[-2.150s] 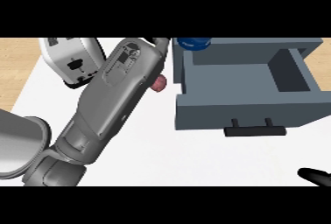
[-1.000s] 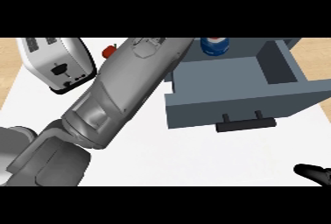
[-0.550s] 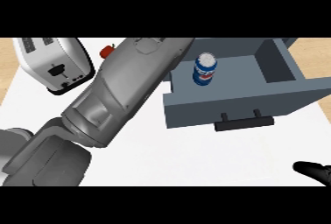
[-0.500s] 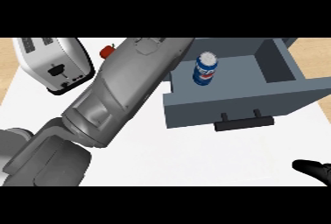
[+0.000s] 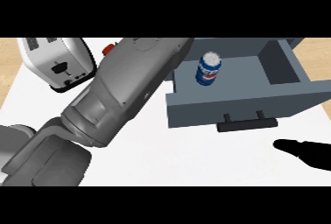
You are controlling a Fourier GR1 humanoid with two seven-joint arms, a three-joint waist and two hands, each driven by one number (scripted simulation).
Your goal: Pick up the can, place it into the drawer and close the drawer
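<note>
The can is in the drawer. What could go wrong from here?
The can stands upright in the open drawer, so a sharp push might topple it. The left forearm lies beside the drawer's left wall, with the toaster on its other side; pulling back, it might knock either. The right hand is apart from the handle; an off-centre push might skew the drawer.

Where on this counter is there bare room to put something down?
The counter is bare in front of the drawer handle, between the left forearm and the right hand. Inside the drawer, room lies right of the can. It is crowded between toaster and forearm.
</note>
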